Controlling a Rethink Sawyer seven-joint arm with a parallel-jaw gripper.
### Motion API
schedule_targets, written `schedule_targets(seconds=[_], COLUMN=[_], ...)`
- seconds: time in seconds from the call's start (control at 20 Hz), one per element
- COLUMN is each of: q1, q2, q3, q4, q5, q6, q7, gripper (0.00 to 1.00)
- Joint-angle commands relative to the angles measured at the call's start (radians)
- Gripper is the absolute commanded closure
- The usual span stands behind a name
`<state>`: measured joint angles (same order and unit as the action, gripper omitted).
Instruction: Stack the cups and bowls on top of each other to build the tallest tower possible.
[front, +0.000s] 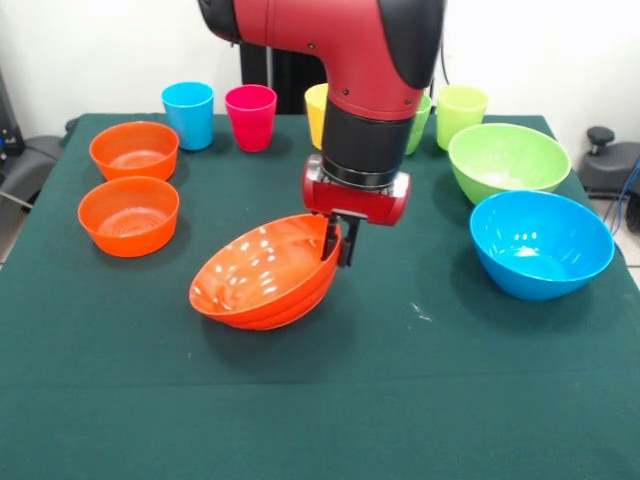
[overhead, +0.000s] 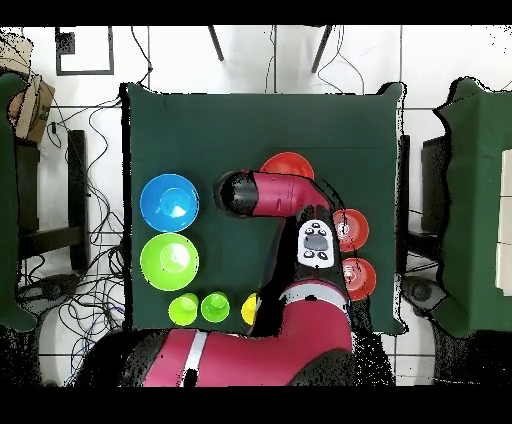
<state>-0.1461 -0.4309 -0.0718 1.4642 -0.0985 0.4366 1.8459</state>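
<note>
Orange wide bowl (front: 262, 275) tilted — end effector (front: 337, 243) clamping rim, small bowls (front: 129, 214) well left

Tilted wide bowl (front: 262, 275) mid-table, two small bowls (front: 129, 215) left, cups (front: 250, 117) behind.

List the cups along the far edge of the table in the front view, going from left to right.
Sky blue cup → pink cup → yellow cup, mostly hidden behind the arm → a light green cup, only a sliver showing past the arm → another light green cup.
</note>
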Motion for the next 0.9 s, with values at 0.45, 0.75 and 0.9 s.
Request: schedule_targets(seconds=[0.45,0.75,0.9], q1=[0.052,0.018,0.014], q2=[0.014,-0.003,-0.035], q3=[0.034,0.074,0.074], q4=[0.01,0.041,0.057], q5=[0.024,0.038,0.037], q6=[-0.056,-0.039,-0.026], q7=[0.159,0.136,0.13], gripper=[0.0,0.0,0.0])
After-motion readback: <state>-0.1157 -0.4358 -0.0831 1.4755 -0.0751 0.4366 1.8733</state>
